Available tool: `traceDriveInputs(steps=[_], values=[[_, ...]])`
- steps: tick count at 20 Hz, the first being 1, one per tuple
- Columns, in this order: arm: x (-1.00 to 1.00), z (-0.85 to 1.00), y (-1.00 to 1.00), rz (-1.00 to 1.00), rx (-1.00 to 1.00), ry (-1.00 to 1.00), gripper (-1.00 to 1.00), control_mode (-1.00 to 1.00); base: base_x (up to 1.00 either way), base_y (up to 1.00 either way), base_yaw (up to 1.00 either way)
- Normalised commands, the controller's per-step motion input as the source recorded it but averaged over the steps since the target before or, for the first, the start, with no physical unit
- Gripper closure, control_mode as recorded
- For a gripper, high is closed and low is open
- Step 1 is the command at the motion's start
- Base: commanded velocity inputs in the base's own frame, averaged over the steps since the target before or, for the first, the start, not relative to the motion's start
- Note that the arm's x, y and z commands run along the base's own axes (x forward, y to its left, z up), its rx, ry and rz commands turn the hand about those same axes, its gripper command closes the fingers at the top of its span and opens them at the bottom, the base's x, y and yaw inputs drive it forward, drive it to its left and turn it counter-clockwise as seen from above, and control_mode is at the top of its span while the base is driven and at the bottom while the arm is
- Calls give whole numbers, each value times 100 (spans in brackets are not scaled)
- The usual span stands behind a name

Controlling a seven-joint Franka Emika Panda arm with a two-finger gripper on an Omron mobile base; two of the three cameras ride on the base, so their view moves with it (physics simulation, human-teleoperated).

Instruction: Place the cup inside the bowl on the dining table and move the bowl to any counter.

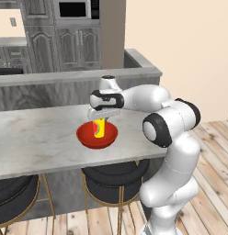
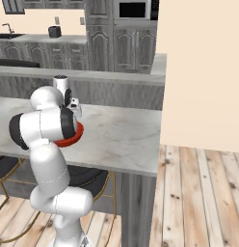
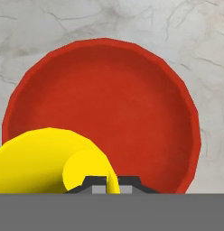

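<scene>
The red bowl (image 1: 97,136) sits on the marble dining table (image 1: 37,142). Over it hangs the yellow cup (image 1: 100,127), upright, its lower part down inside the bowl's rim. My gripper (image 1: 102,117) is shut on the cup's rim from above. In the hand view the cup (image 3: 46,160) fills the lower left, with the bowl (image 3: 132,108) wide below it and the fingertips (image 3: 96,181) pinching the cup's wall. From the right base view the arm hides most of the bowl (image 2: 74,136). Whether the cup touches the bowl's bottom is unclear.
Dark round stools (image 1: 113,176) stand under the table's near edge. A raised grey ledge (image 1: 79,75) runs behind the table. Far cabinets with a microwave (image 1: 74,9) and a counter with a black sink (image 2: 8,36) lie beyond. Wooden floor (image 2: 203,193) opens to the right.
</scene>
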Motion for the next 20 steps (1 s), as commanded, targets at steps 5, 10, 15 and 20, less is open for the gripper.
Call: traceDriveInputs(steps=[5,10,15,20], values=[[0,-11,0,0,0,0,100,-100,0,0,0],[0,-18,0,0,0,0,100,-100,0,0,0],[0,-14,0,0,0,0,100,-100,0,0,0],[0,-15,0,0,0,0,100,-100,0,0,0]])
